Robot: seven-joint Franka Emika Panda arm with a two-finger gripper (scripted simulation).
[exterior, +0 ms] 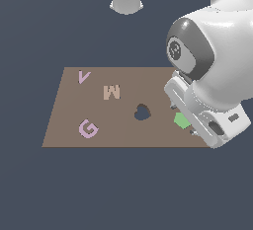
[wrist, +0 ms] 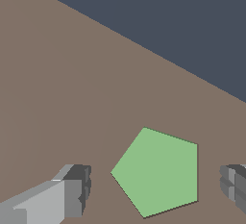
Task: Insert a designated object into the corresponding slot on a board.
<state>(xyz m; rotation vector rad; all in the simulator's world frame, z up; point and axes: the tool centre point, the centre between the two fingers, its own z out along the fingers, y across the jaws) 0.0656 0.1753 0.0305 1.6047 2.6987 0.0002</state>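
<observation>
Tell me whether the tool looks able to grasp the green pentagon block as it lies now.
Probably not. In the wrist view the green pentagon block sits in its slot, flush with the board, between the open tool fingers, a gap on each side, nothing else near it.

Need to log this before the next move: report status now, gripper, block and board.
Gripper open, fingers either side of the green pentagon block, not touching. Block in its slot, flush with the board. Pentagon slot filled. Nothing between fingers and block.
</observation>
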